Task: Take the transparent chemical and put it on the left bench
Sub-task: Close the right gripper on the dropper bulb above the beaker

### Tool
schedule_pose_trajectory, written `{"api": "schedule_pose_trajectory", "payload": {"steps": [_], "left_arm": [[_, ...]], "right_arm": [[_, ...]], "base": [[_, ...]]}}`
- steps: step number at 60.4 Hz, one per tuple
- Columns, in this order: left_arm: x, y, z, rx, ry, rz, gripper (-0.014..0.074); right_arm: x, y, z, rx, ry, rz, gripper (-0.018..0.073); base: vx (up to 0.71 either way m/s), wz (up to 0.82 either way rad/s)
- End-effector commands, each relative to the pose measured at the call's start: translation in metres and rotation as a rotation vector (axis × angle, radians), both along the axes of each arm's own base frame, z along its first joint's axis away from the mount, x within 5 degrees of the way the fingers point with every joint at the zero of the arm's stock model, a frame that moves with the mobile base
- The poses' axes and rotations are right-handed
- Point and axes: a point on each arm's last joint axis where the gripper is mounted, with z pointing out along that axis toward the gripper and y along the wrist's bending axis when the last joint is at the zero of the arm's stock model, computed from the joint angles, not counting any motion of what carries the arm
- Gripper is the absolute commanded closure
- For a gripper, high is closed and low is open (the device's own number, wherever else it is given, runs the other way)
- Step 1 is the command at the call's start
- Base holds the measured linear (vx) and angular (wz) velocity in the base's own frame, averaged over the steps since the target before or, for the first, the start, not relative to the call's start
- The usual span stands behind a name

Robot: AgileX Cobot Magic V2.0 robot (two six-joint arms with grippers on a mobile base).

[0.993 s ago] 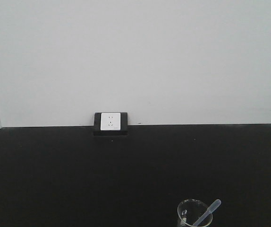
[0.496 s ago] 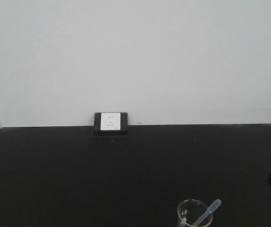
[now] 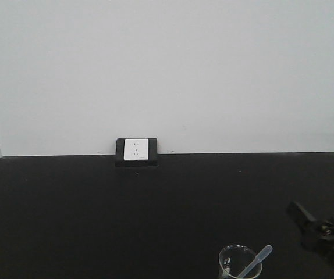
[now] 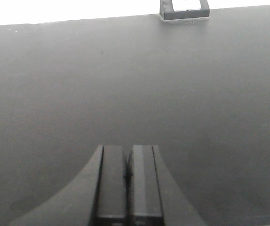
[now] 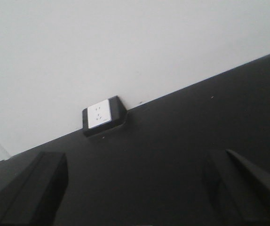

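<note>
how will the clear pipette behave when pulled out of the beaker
The pipette looks thin clear plastic, so probably light and bendy. It leans on the beaker rim, so a sideways tug might tip the beaker. Slim and round, it may roll once laid down.

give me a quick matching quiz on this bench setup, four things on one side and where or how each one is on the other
Things
1. clear pipette
2. wall socket
3. left gripper
4. right gripper

Place or state
A. wide open
B. leaning in the glass beaker
C. shut
D. at the back edge of the black bench

Pairs: 1-B, 2-D, 3-C, 4-A
</note>
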Motion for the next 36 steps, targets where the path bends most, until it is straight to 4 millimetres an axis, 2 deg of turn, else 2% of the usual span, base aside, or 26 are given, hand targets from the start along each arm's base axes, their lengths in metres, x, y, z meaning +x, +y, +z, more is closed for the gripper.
{"api": "schedule_pose_trajectory", "payload": {"steps": [1,8,19,36], "left_arm": [[-0.001,0.000,0.003,-0.014,-0.081,-0.001,0.0600],[-0.001,0.000,0.003,-0.014,-0.081,-0.001,0.0600],[-0.001,0.000,0.003,-0.014,-0.081,-0.001,0.0600],[-0.001,0.000,0.003,-0.014,-0.081,-0.001,0.0600]], "right_arm": [[0.016,0.009,0.004,0.057,-0.118,0.083,-0.0033],[0.028,0.014,-0.018,0.068,-0.091,0.123,-0.0027],[0.037,0.020,-0.041,0.091,-0.067,0.179,-0.0027],[0.045,0.022,-0.065,0.126,-0.048,0.198,-0.0027]], "base": [[0.00,0.00],[0.00,0.00],[0.00,0.00],[0.00,0.00]]}}
